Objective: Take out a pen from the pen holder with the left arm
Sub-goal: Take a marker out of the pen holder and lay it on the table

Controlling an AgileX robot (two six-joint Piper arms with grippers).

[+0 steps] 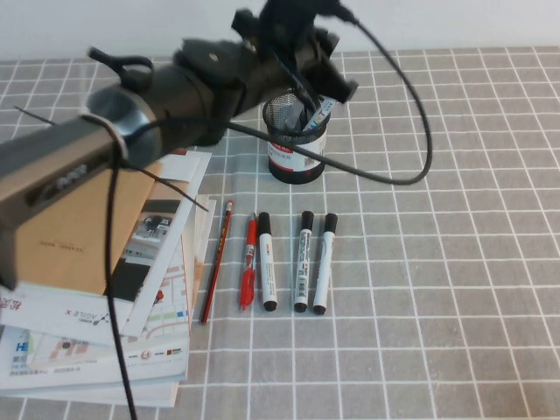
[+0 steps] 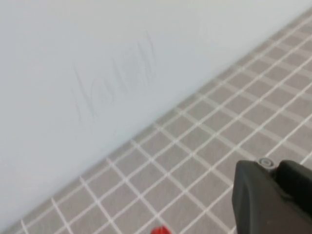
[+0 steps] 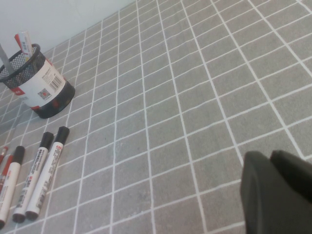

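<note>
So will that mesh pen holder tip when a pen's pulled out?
The mesh pen holder looks light and see-through, so it may lift or tip if a pen drags; its broad base should help. Left gripper is at its rim; right gripper hangs over the tablecloth, far off.

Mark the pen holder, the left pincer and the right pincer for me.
pen holder [image 1: 282, 162]: high view, on its white label.
left pincer [image 1: 312, 98]: high view, on its black tip, at the pen holder's mouth.
right pincer [image 3: 271, 163]: right wrist view, on its dark tip, above bare tiled cloth [image 3: 195, 97].
</note>
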